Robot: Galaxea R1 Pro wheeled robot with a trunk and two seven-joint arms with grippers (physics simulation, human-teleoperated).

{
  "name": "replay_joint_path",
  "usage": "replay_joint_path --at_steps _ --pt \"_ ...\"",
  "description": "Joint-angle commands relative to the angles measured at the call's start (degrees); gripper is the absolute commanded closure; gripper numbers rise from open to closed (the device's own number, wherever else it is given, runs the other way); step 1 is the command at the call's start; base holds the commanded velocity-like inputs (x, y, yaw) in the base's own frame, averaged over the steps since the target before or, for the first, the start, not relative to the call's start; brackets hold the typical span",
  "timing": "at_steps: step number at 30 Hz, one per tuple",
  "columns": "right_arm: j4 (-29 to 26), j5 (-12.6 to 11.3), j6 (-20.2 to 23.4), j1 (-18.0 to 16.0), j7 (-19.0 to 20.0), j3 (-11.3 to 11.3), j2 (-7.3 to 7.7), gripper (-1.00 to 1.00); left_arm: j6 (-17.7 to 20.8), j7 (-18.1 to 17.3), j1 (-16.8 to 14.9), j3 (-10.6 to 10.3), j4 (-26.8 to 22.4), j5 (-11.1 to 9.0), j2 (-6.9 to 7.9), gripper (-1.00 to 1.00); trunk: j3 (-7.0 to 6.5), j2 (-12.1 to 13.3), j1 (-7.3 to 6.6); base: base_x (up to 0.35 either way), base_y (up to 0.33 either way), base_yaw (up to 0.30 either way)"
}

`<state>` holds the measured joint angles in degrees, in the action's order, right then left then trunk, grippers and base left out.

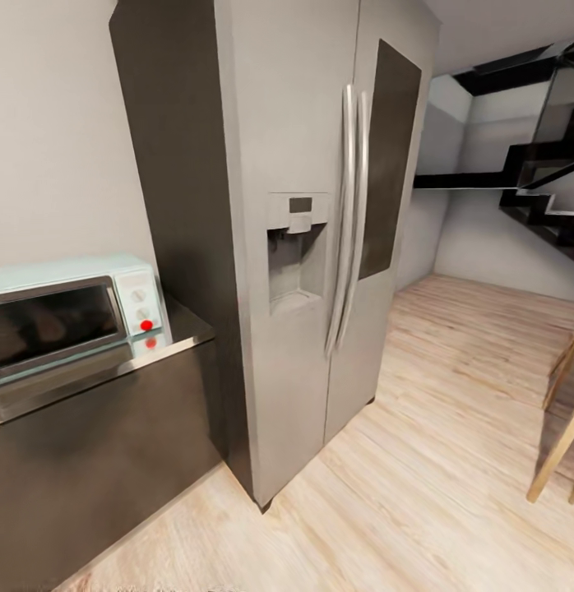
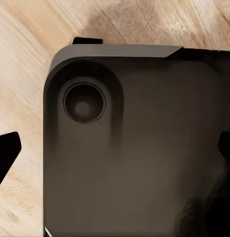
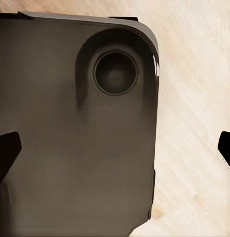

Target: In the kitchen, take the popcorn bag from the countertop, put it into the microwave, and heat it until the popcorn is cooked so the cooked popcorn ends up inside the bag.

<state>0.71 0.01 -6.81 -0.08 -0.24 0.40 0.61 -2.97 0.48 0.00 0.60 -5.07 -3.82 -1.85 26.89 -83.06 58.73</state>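
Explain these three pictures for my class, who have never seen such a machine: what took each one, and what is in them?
This is a simulated wheeled robot with two arms. The large picture comes from a camera on its head. It shows a kitchen corner: a pale blue microwave with its door shut stands on a grey countertop, beside a tall steel fridge. Wooden floor and dark stairs lie to the right.

The other two pictures come from cameras on the wrists, pointing down. Each shows the robot's own dark base over the floor. The black tips at the edges belong to the left hand and right hand; both are open and hold nothing.
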Motion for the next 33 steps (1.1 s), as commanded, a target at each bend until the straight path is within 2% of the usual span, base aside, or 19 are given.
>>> replay_joint_path --at_steps 1,24,30,33 --pt "0.08 -0.01 -0.3 -0.01 -0.02 0.04 0.01 -1.0 -0.11 0.05 0.0 0.02 -0.02 -0.4 -0.01 -1.0 0.03 -0.02 0.0 0.002 -0.001 0.27" --pt "0.08 -0.01 -0.39 -0.01 -0.02 0.04 0.01 -1.0 -0.11 0.05 0.0 0.09 -0.08 -0.46 0.01 -1.0 0.03 -0.02 0.0 0.0 0.0 0.274" --pt "0.08 -0.01 -0.39 -0.01 -0.02 0.04 0.01 -1.0 -0.11 0.05 0.0 0.05 -0.05 -2.58 -0.01 -1.0 0.03 -0.02 0.0 0.0 0.0 0.274" --pt "0.08 0.0 -0.39 -0.01 -0.02 0.04 0.01 -1.0 -0.11 0.05 0.0 0.02 -0.03 -2.81 0.0 -1.0 0.03 -0.02 0.0 0.0 0.0 0.274"
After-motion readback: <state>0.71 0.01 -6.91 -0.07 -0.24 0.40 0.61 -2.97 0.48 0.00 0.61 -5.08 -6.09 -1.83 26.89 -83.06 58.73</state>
